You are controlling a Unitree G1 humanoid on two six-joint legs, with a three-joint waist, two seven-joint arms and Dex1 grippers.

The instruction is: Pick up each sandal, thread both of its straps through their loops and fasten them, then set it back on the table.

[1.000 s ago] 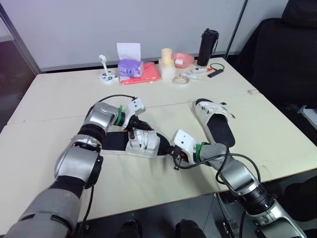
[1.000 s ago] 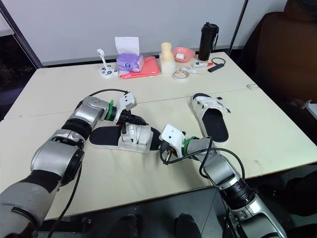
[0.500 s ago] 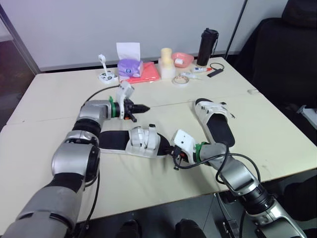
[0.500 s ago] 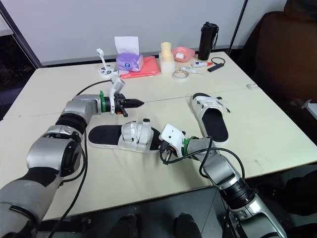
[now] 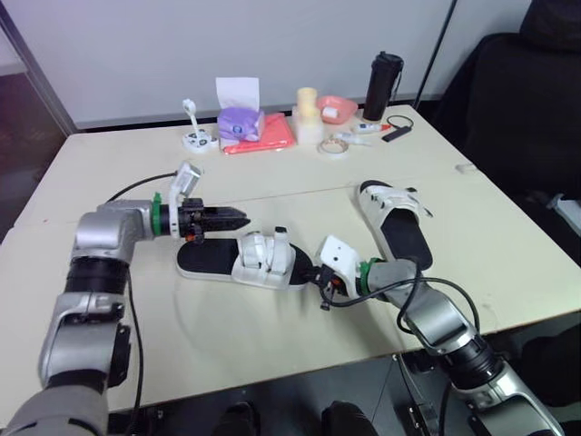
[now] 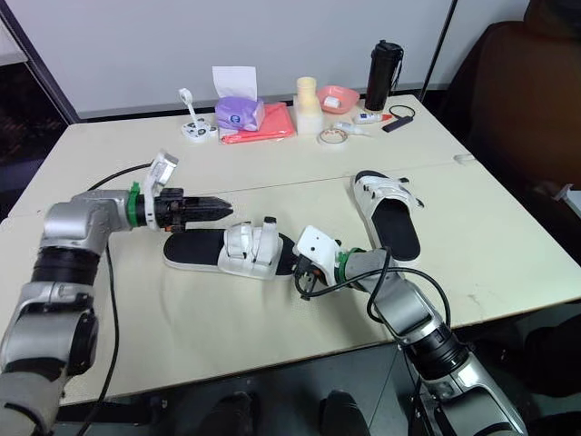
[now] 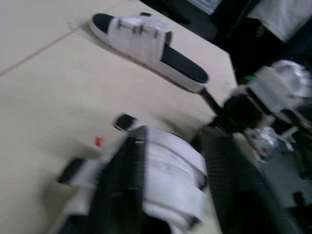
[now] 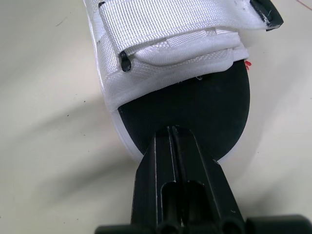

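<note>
The near sandal (image 5: 211,261), black-soled with white straps (image 5: 263,257), lies flat mid-table, and its strap ends stand up. My left gripper (image 5: 240,218) hovers just behind the heel part, pointing toward the straps without touching them. My right gripper (image 5: 317,274) is shut, its tips resting on the toe end of the black footbed (image 8: 204,112), right in front of the white strap (image 8: 165,29). The second sandal (image 5: 397,222) lies to the right with its straps across it, and is also seen as sandal (image 7: 146,41).
Along the far edge stand a purple tissue box (image 5: 241,123), a red folder (image 5: 265,142), a cream container (image 5: 307,113), a pink bowl (image 5: 336,109), a tape roll (image 5: 332,147) and a black bottle (image 5: 381,86). A dark chair (image 5: 517,100) stands at the right.
My left arm has let go of the near sandal's straps, lifted off and swung out to the left. The right gripper has stayed on the toe end.
</note>
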